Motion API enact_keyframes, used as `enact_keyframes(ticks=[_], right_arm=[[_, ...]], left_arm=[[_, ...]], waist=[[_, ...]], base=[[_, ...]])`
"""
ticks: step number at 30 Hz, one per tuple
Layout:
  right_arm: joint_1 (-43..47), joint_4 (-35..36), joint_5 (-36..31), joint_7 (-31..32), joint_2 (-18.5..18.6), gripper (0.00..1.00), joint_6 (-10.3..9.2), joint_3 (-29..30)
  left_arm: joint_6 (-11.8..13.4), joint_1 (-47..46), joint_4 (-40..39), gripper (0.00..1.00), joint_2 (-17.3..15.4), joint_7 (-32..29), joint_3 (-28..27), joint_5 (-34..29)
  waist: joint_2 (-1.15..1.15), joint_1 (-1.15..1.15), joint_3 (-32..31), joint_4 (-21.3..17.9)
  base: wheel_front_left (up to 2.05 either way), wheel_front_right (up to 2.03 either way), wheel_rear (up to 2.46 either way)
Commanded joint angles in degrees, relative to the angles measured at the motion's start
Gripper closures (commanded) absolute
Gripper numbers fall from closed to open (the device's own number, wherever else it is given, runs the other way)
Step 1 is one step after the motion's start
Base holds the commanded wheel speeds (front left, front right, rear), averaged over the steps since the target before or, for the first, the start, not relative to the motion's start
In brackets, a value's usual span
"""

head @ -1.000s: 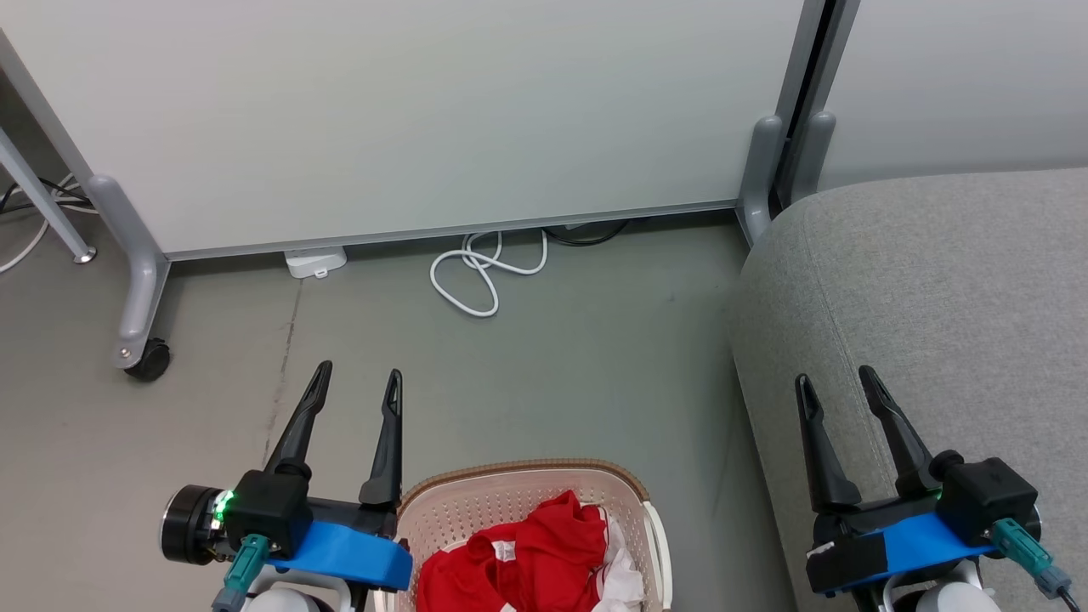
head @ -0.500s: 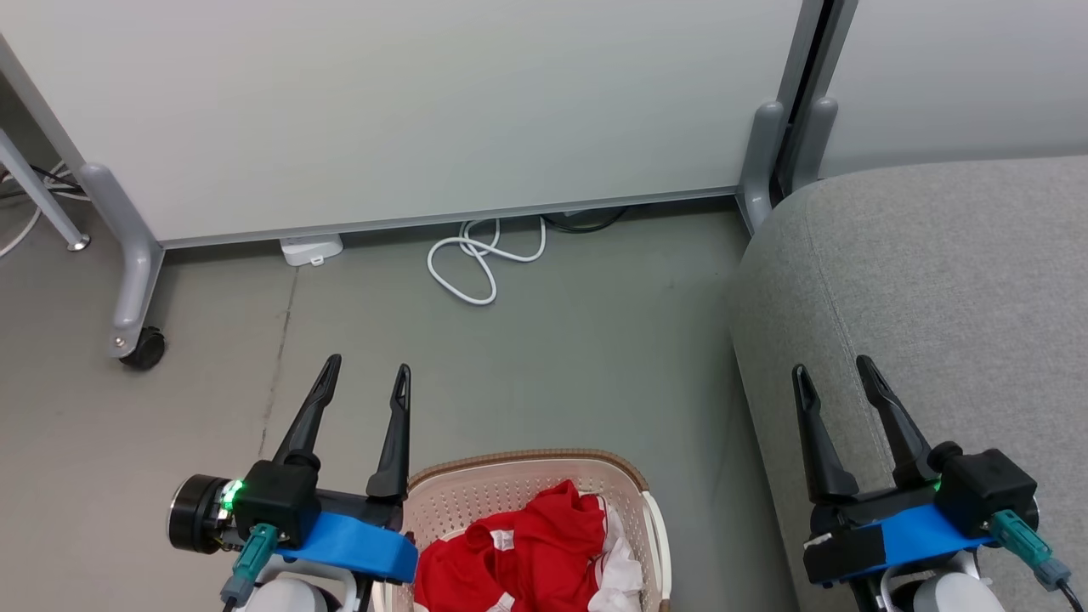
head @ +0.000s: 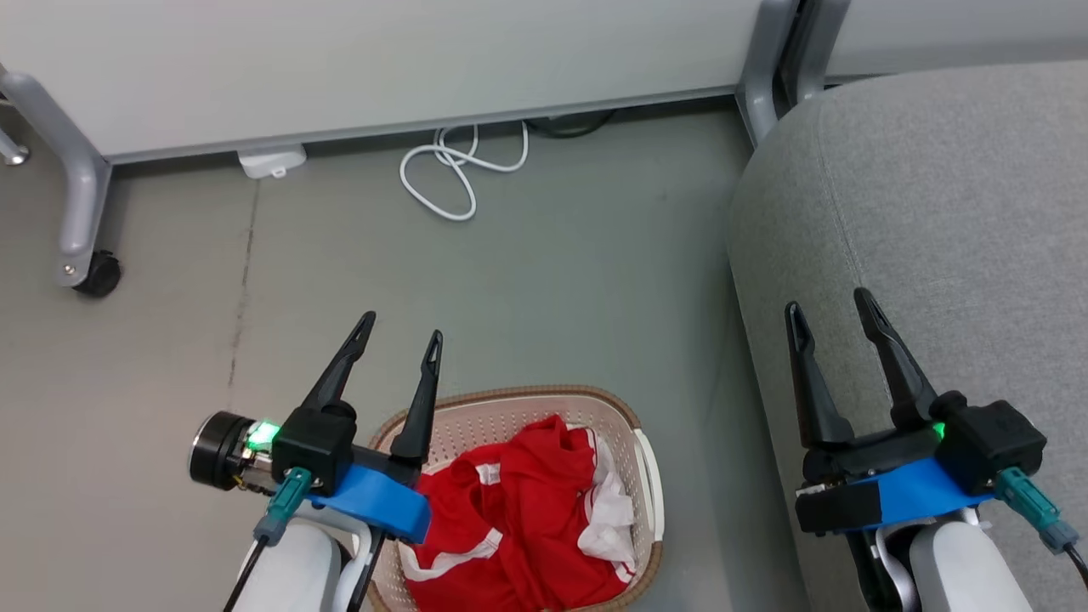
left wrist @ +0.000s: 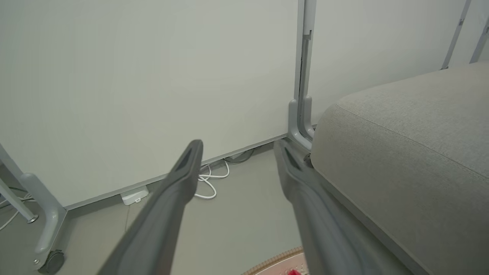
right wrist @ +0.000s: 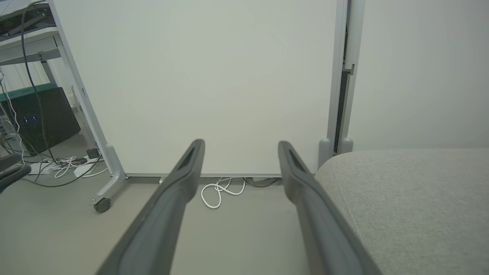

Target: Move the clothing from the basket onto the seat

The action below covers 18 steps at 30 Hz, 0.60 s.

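Clothing (head: 518,518), red and white-trimmed, all sits in the cream perforated basket (head: 544,393) beside your spread, empty left fingers (head: 425,391); the grey fabric seat (head: 952,212) under your spread, empty right fingers (head: 807,374) awaits it.

The clothing (head: 518,510) is red with white stripes, the basket (head: 484,416) is cream with tiny holes and a brown woven rim, the seat (head: 935,212) is plain grey, the floor (head: 552,280) is dull grey-green, and the cable (head: 452,168) is white.
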State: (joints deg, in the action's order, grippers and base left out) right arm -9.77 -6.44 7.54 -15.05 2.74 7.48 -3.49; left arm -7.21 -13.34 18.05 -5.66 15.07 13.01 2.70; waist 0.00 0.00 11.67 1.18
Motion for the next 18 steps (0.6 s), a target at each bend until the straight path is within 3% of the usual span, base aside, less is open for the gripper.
enact_keyframes(ticks=[1, 18], right_arm=[[-1.3, 0.6, -0.6, -0.2, 0.3, 0.00, 0.03, -0.2], [-8.7, 5.1, -4.1, -0.2, 0.3, 0.00, 0.03, -1.3]], left_arm=[[-0.4, -1.9, 0.8, 0.00, -0.8, 0.2, 1.2, 0.2], [-0.3, -16.1, 14.5, 0.00, -6.7, 0.2, 18.5, 5.2]], waist=[[0.00, 0.00, 1.6, 0.2], [0.00, 0.00, 16.1, -2.7]], base=[[0.00, 0.00, 0.00], [0.00, 0.00, 0.00]])
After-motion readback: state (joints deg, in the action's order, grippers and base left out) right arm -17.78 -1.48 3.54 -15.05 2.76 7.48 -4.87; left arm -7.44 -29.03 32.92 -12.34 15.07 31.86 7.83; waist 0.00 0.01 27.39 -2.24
